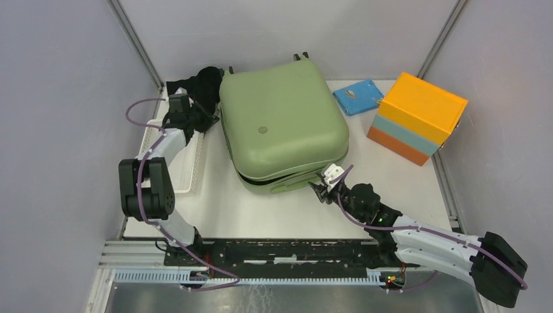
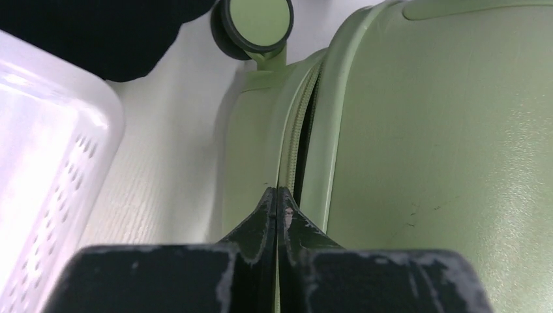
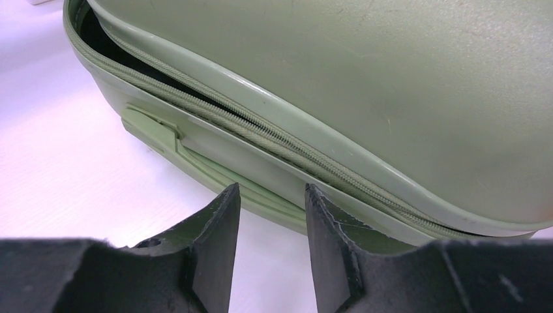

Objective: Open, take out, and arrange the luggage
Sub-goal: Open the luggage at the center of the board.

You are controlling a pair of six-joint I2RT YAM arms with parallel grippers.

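Note:
The luggage [image 1: 280, 120] is a sage-green hard-shell suitcase lying flat in the middle of the table. Its lid stands slightly ajar, with a dark gap along the unzipped front edge [image 3: 104, 39]. My left gripper [image 1: 210, 121] is shut at the suitcase's left side, its tips [image 2: 278, 192] pressed together right at the zip seam [image 2: 293, 137]. Nothing shows between them. My right gripper [image 1: 321, 189] is open at the suitcase's front right corner. Its fingers [image 3: 270, 189] point at the lower shell just under the zip, with green shell and table between them.
A white perforated basket [image 1: 186, 163] lies left of the suitcase, under the left arm. Black fabric [image 1: 202, 81] is bunched at the suitcase's back left corner, near a wheel [image 2: 254, 23]. An orange and light-blue box [image 1: 417, 117] and a flat blue item [image 1: 357, 96] sit at the back right.

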